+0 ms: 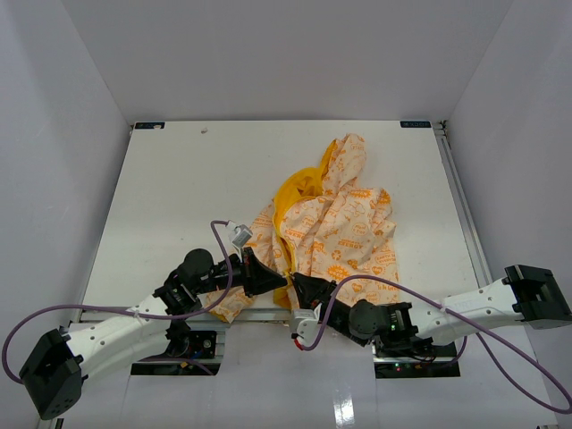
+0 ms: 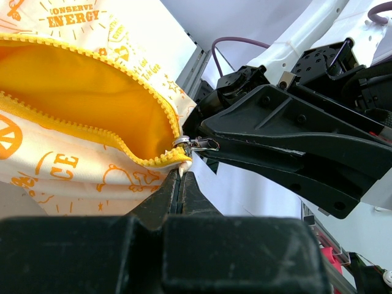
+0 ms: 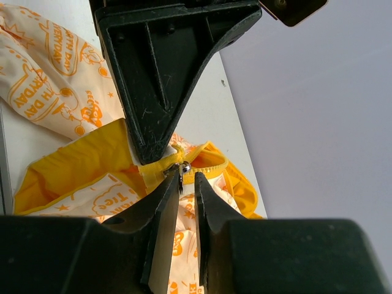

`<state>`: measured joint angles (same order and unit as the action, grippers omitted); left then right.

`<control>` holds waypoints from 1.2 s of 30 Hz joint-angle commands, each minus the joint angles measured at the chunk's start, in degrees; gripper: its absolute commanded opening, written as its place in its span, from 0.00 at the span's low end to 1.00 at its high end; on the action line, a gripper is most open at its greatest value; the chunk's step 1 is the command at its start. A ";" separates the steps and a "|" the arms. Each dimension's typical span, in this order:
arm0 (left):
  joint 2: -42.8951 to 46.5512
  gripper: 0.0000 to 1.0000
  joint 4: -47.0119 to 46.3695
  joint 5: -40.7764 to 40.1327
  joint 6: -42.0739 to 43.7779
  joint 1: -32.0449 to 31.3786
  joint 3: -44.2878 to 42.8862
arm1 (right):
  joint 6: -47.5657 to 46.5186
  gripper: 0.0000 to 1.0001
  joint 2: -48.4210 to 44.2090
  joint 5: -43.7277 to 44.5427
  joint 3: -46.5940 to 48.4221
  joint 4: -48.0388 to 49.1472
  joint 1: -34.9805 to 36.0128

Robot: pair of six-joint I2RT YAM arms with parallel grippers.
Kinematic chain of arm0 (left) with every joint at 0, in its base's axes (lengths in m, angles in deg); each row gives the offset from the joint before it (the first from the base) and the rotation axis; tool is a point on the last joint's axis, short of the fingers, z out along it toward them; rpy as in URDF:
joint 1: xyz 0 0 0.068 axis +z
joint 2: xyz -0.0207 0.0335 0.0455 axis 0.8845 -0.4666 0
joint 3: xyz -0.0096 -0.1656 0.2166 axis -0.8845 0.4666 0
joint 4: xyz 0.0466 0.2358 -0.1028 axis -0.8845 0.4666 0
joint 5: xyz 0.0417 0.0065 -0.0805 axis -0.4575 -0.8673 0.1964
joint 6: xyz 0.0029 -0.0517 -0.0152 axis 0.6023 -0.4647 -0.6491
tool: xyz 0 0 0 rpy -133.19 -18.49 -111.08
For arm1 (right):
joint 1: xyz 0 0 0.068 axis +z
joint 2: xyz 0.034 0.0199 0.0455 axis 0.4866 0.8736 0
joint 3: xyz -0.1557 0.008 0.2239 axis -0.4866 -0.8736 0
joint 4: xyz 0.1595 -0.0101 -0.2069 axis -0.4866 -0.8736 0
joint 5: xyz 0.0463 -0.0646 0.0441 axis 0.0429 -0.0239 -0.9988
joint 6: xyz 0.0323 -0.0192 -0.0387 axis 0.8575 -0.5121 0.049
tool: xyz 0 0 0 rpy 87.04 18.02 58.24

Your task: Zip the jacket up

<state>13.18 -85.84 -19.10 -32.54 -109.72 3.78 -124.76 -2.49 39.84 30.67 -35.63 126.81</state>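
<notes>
Jacket (image 1: 335, 223) at zip start: left hand (image 2: 182, 177) pinched the hem beneath the slider (image 2: 181, 142), right hand (image 3: 187, 177) closing on its pull-tab, seemingly ready for drawing upward.

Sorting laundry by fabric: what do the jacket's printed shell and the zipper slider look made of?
The cream orange-printed jacket shell looks like soft matte woven fabric, since it creases and drapes. The small silver zipper slider glints, so probably metal.

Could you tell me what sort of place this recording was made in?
Probably a lab test cell rather than a home: a bare white table boxed in by plain white walls, holding only the jacket, with purple cables trailing.
</notes>
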 commanded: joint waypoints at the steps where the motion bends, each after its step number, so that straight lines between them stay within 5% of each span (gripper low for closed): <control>1: 0.56 0.00 -0.58 1.40 0.38 -0.35 0.18 | 1.09 0.22 0.14 -0.43 0.34 1.65 0.13; 12: 0.80 0.00 -1.27 1.64 0.29 -0.31 0.86 | 1.31 0.19 1.36 -0.52 0.49 2.22 0.13; 16: 0.56 0.00 -2.01 2.10 0.29 -0.37 1.06 | 1.21 0.08 1.80 -0.79 0.60 3.32 0.05; 36: 4.31 0.00 -0.35 3.42 0.68 -0.32 3.73 | 2.23 0.08 8.40 -4.52 10.01 5.78 -8.24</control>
<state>17.06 -86.94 -20.70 -31.71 -109.02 5.87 -124.46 5.01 38.11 36.66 -35.47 122.08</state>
